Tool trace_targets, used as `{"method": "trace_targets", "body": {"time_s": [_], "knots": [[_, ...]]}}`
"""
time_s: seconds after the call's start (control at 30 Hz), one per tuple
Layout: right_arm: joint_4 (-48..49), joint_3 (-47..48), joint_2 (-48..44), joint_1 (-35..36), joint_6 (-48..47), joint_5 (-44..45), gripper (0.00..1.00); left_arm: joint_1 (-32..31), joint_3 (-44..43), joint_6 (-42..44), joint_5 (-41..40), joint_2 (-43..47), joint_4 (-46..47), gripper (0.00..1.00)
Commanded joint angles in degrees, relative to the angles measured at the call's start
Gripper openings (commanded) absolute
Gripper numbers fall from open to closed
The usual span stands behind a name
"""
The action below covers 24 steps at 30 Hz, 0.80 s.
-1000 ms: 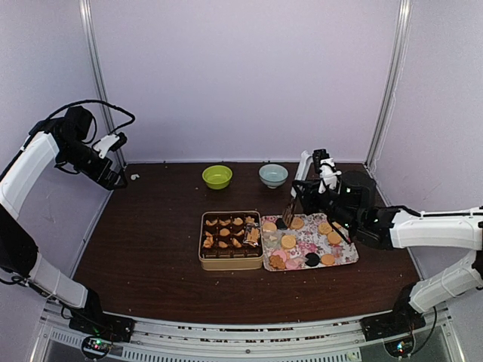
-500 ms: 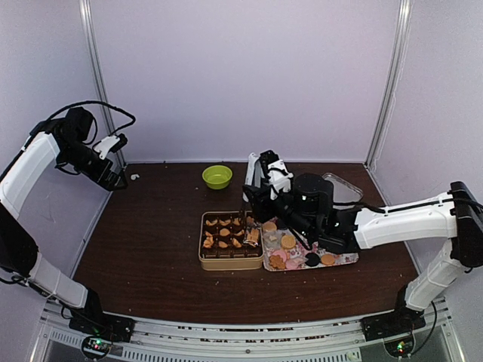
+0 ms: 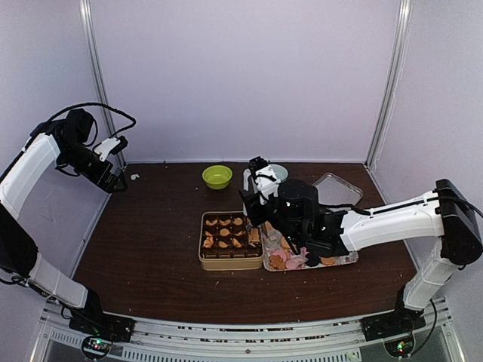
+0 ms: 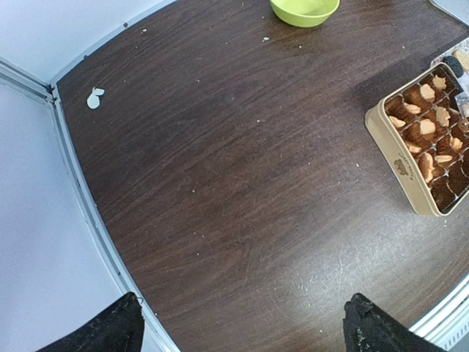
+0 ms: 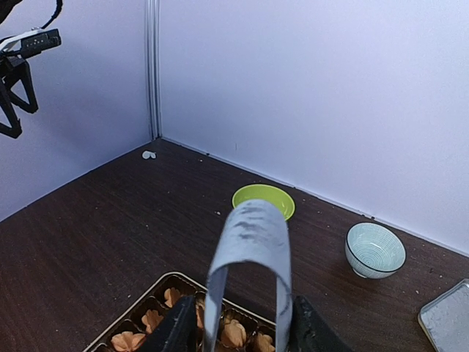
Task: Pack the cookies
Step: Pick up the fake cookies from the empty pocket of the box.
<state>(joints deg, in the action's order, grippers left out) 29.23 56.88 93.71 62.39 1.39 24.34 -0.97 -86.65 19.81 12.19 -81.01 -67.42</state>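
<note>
Top external view: cookies lie in tin and tray, right tool above the tin's far right corner

Small flat cookies, mostly round and tan-orange with a few pink and dark ones, sit in two places near the middle of the dark brown wooden desk. Those on the flower-patterned rectangular tray lie flat with their faces up. Being round, they show no long axis, and the right arm's forearm hides many of them. Just left of the tray stands the tan rectangular metal tin, its sides square to the desk's edges. Whether the two touch cannot be told. Many of the tin's dark brown paper cups hold a tan piece. Some pieces seem tilted in their cups, but they are too small to tell which way each points.

The right tool hangs over the tin's far right corner with its fingers partway apart. It grips the two legs of a pale grey arched strip, whose bend stands upward. The left tool is raised over the desk's left side, well apart from the cookies, its fingers spread wide and empty.

Behind the tin sits a lime-green round bowl, and to its right a pale blue patterned bowl. A silver rectangular metal tray lies beyond the flowered one. A small pale scrap rests in the far left corner
</note>
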Motion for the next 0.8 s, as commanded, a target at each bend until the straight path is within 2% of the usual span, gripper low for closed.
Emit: {"method": "trace_targets", "body": {"time_s": [0.0, 0.1, 0.23, 0.37, 0.6, 0.77], "knots": [[0.96, 0.81, 0.53, 0.47, 0.08, 1.36, 0.38, -0.32, 0.35, 0.84, -0.41, 1.54, 0.98, 0.98], [1.35, 0.06, -0.12, 0.46, 0.20, 2.44, 0.27, -0.33, 0.19, 0.84, -0.28, 1.39, 0.97, 0.98], [1.64, -0.24, -1.27, 0.53, -0.49, 2.99, 0.18, -0.34, -0.13, 0.60, 0.22, 1.04, 0.93, 0.98], [2.08, -0.13, -2.11, 0.53, -1.34, 3.09, 0.15, -0.35, -0.18, 0.40, 0.55, 1.03, 0.88, 0.98], [3.52, -0.18, -4.31, -0.44, -2.76, 3.69, 0.00, -0.32, -0.10, 0.45, 0.21, 1.47, 0.93, 0.98], [3.36, -2.19, -8.02, -2.89, -1.75, 3.53, 0.00, -0.30, -0.25, 0.48, 0.40, 1.38, 0.93, 0.98]]}}
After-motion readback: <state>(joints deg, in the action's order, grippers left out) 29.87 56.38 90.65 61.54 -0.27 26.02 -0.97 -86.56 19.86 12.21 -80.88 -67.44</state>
